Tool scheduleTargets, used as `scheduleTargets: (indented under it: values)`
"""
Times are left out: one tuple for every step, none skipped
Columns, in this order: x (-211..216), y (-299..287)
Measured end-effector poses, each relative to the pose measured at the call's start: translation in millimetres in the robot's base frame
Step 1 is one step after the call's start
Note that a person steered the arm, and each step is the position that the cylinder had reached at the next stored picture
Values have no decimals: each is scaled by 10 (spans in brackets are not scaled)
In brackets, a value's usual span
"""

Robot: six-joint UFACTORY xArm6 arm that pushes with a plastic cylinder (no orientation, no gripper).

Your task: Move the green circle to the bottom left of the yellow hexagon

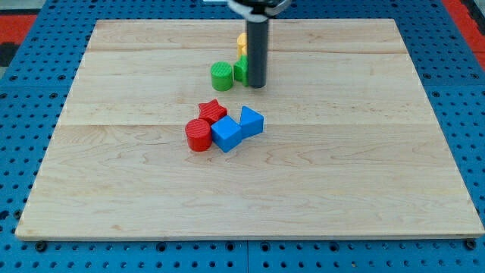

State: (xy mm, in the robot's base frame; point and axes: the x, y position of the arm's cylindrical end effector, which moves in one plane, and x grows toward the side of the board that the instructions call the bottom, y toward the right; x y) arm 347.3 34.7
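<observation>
Near the view's top centre of the wooden worktop, my tip stands just right of a second green block, with the green circle just left of that and the yellow hexagon mostly hidden behind the rod. No fingers exist here. Judging so, the circle seems nearly placed; only a slight nudge, if any, remains.

Just one camera here, sitting high in front of the wooden board and tilted down at it. The near edge runs along the view's bottom, and the far edge looks narrower up top. It's back far enough to catch the whole board plus some blue pegboard around it. The rod comes in from the view's top.
</observation>
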Motion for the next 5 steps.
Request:
scheduleTargets:
  values:
    - [-133,234]
    - [188,124]
    - [172,-608]
    - [172,-1086]
    - [172,-1431]
